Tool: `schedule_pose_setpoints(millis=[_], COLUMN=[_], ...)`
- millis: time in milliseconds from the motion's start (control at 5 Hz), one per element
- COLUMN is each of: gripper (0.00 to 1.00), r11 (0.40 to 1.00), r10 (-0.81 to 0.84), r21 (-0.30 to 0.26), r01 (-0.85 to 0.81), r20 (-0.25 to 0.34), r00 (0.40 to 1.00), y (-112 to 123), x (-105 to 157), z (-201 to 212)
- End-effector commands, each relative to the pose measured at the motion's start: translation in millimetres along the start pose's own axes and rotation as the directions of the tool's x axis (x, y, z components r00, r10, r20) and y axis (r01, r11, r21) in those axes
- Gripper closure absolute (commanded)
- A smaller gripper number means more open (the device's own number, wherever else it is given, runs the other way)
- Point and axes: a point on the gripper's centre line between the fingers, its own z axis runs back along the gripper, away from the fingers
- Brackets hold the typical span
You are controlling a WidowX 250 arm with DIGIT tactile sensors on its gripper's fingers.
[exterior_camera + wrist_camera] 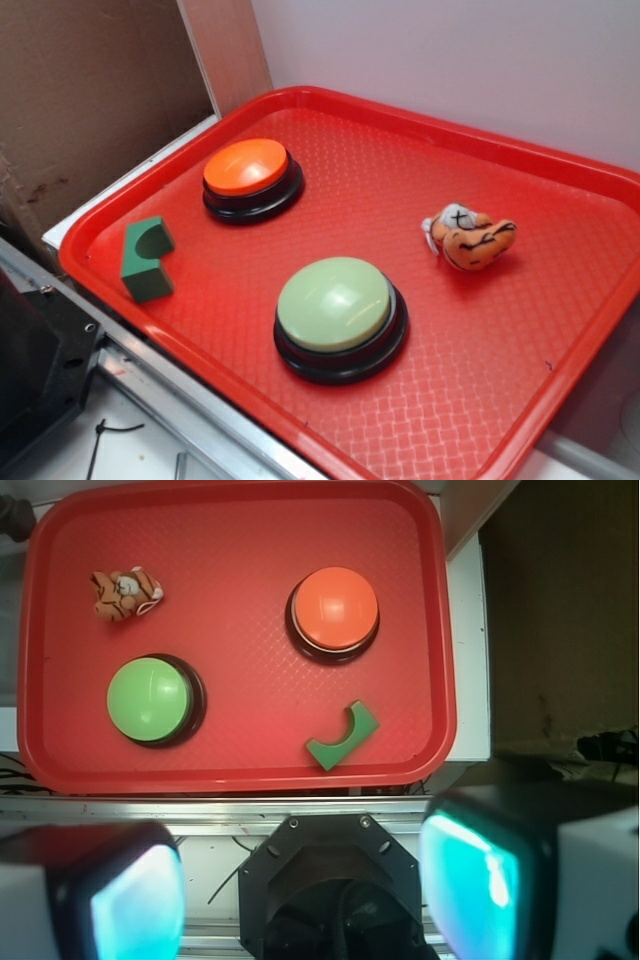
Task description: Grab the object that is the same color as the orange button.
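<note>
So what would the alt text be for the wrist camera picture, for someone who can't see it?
Looking down on a red tray holding four things: a small orange striped toy tiger at upper left, an orange button at upper right, a green button at lower left and a green notched block at lower right. The gripper sits blurred at the bottom edge, jaws apart, short of the tray.

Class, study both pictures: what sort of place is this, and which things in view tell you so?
Probably a robot test bench in a lab, not a home. A red tray holds staged props: an orange button, a green button and a plush tiger, with the open gripper overhead.
</note>
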Motion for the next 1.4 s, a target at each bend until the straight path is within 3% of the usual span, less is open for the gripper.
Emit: schedule_pose_setpoints(millis=[0, 400, 600, 800, 1000, 1200], gripper=[0.0, 0.0, 0.0, 0.0, 0.0, 0.0], r11=[1.0, 0.999, 0.992, 0.978, 0.948, 0.901], r10=[0.0, 0.037, 0.121, 0.203, 0.318, 0.435], r21=[0.0, -0.003, -0.042, -0.039, -0.007, -0.039], r01=[0.0, -0.037, -0.121, -0.203, -0.318, -0.433], r20=[0.0, -0.002, 0.0, 0.009, 0.015, 0.059], r00=[1.0, 0.999, 0.993, 0.979, 0.948, 0.899], y=[0.0, -6.1, -10.0, -14.7, -35.1, -53.9], x=[0.0, 17.2, 29.7, 46.5, 67.6, 88.8], z=[0.0, -15.2, -28.5, -47.5, -77.2, -105.8])
